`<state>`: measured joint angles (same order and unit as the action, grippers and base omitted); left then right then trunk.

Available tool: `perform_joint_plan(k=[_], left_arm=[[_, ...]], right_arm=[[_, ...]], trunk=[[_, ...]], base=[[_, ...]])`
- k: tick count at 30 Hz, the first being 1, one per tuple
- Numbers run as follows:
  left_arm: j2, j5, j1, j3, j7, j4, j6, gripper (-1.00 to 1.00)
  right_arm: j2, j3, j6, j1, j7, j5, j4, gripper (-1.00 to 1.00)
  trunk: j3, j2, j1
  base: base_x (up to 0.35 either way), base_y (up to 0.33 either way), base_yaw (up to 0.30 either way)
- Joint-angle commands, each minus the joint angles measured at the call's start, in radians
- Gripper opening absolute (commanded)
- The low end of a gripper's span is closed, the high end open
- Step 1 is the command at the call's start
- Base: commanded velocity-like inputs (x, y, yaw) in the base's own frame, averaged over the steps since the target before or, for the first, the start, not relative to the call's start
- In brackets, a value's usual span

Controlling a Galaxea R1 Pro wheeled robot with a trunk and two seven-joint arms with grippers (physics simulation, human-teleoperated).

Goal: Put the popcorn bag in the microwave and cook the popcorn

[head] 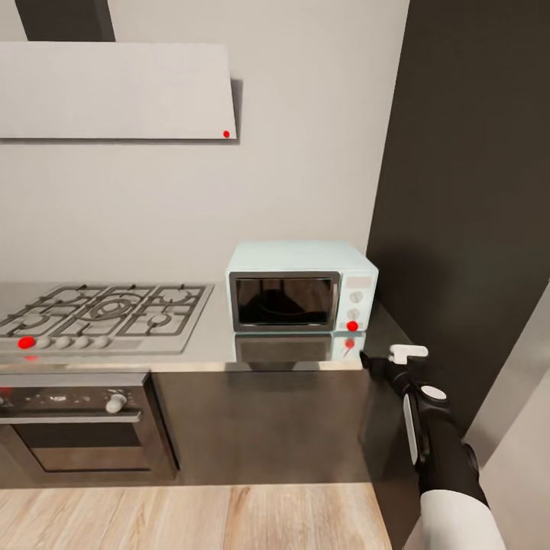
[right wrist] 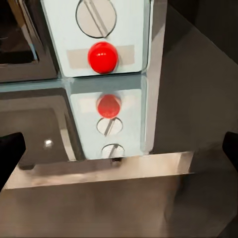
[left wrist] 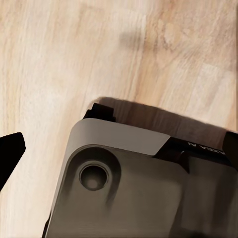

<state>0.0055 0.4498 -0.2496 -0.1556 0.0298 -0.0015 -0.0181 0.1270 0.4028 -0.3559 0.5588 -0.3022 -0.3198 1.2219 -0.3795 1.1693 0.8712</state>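
Note:
The pale mint-blue microwave (head: 302, 286) stands on the shiny grey countertop (head: 229, 355) against the white wall, its dark glass door shut. Its mint-blue panel shows a knob (right wrist: 96, 17) and a red dot (right wrist: 103, 56), both mirrored in the worktop. My right gripper (head: 371, 359) hovers at the counter's front edge, just below and in front of the red dot (head: 352, 326). It is open, with its fingertips (right wrist: 10, 156) spread wide and nothing between them. My left gripper (left wrist: 119, 148) is open above the wood floor. The popcorn bag and popcorn are out of view.
A gas hob (head: 103, 313) lies left of the microwave, with a built-in oven (head: 76, 428) beneath it and a white flat hood (head: 114, 92) above. A tall dark cabinet (head: 466, 214) rises right of the microwave. Part of my own base (left wrist: 129, 188) sits over light wood floor (head: 191, 516).

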Motion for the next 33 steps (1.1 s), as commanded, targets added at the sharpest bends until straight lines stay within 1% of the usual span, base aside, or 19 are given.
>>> perform_joint_plan(k=[1,8,16,22,25,26,29,30,33], left_arm=[[0.0,0.007,0.0,-0.009,0.002,0.0,-0.001,1.0],[0.001,0.007,0.0,-0.009,0.002,0.0,-0.002,1.0],[0.001,0.009,0.0,-0.009,0.002,0.0,-0.002,1.0],[0.001,0.009,0.0,-0.009,0.002,0.0,-0.002,1.0],[0.001,0.01,0.0,-0.009,0.002,0.0,-0.002,1.0],[0.001,0.01,0.0,-0.009,0.002,0.0,-0.002,1.0],[0.001,0.01,0.0,-0.009,0.002,0.0,-0.002,1.0],[0.001,0.01,0.0,-0.009,0.002,0.0,-0.002,1.0],[0.001,0.01,0.0,-0.009,0.002,0.0,-0.002,1.0]], right_arm=[[0.002,0.003,-0.003,0.001,-0.01,-0.011,0.003,1.0],[0.002,0.001,-0.003,0.001,-0.011,-0.009,0.002,1.0],[0.012,0.001,-0.002,0.001,-0.013,-0.007,-0.006,1.0],[0.012,0.001,-0.004,0.001,-0.014,-0.007,-0.008,1.0],[0.009,0.001,-0.003,0.001,-0.013,-0.01,-0.039,1.0],[0.007,0.002,-0.003,0.001,-0.013,-0.011,-0.043,1.0],[0.004,0.003,-0.003,0.001,-0.011,-0.043,-0.049,1.0],[0.005,0.004,-0.003,0.001,-0.01,-0.052,-0.049,-1.0],[0.004,0.004,-0.003,0.001,-0.009,-0.056,-0.05,-1.0]], trunk=[[-0.001,0.001,0.0],[-0.001,0.001,0.0],[-0.001,0.001,0.0],[-0.001,0.001,0.0],[-0.001,0.001,0.0],[-0.001,0.001,0.0],[-0.001,0.001,0.0],[-0.001,0.001,0.0],[-0.001,0.001,0.0]], base=[[0.238,0.0,0.0],[0.249,0.0,0.0],[0.249,0.0,0.0],[0.226,0.0,0.0],[0.057,0.0,0.0],[0.02,0.0,0.0],[0.005,0.0,0.0],[0.001,0.0,0.0],[0.0,0.0,0.0]])
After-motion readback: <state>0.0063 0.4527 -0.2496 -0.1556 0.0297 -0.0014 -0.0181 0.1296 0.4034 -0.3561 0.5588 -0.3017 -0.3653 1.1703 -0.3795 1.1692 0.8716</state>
